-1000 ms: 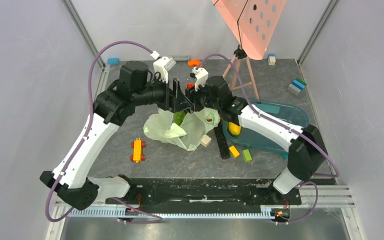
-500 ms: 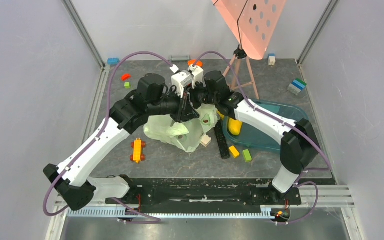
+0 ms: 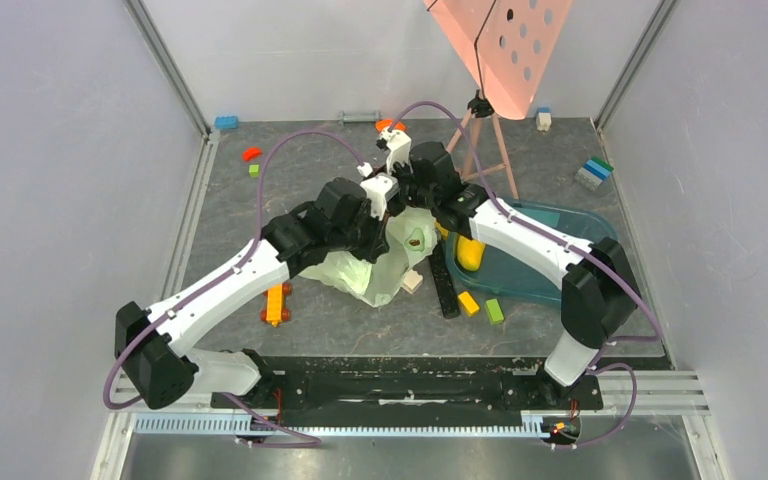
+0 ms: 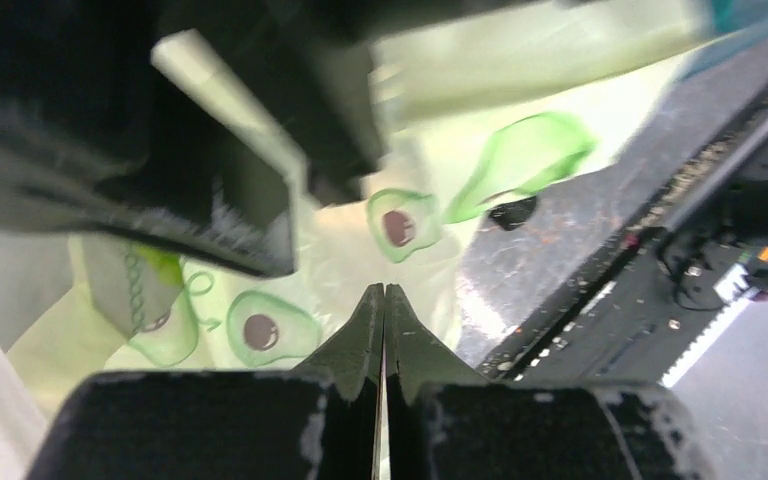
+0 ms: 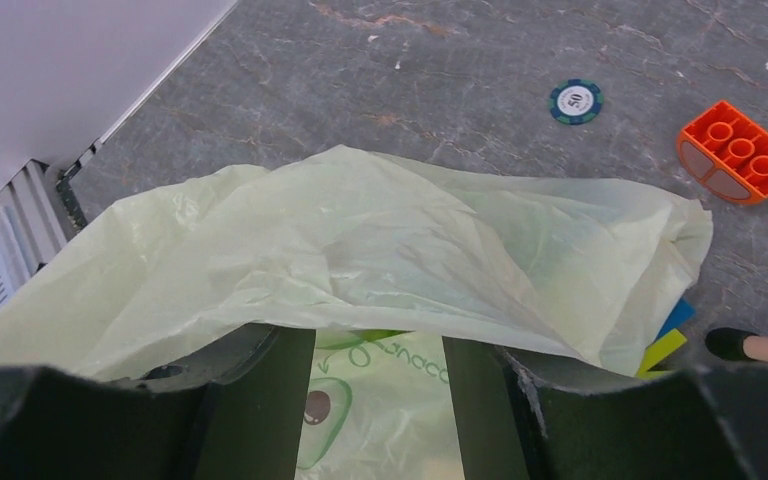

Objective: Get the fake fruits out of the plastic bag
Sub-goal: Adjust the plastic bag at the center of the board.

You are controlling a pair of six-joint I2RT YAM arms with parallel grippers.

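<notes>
The plastic bag (image 3: 365, 272), pale green with avocado prints, lies crumpled mid-table under both wrists. My left gripper (image 4: 383, 292) is shut, its tips pressed together right against the bag (image 4: 290, 250). I cannot tell whether any film is pinched. My right gripper (image 5: 378, 340) stands open, and the bag's upper layer (image 5: 380, 240) drapes over its fingertips and hides them. A yellow fake fruit (image 3: 470, 254) lies in the teal tray (image 3: 560, 226), to the right of the bag. A bit of green fruit shows inside the bag.
An orange brick (image 5: 740, 152) and a poker chip (image 5: 574, 101) lie beyond the bag. A toy car (image 3: 276, 301), a beige cube (image 3: 413, 282), a black strip (image 3: 444, 287) and yellow (image 3: 468, 303) and green (image 3: 495, 311) bricks sit near it. A pink board on a wooden stand (image 3: 488, 140) rises behind.
The left arm came down onto the bag and its jaws shut. The green fruit seen at the bag's mouth is now mostly covered. The right arm has barely moved.
</notes>
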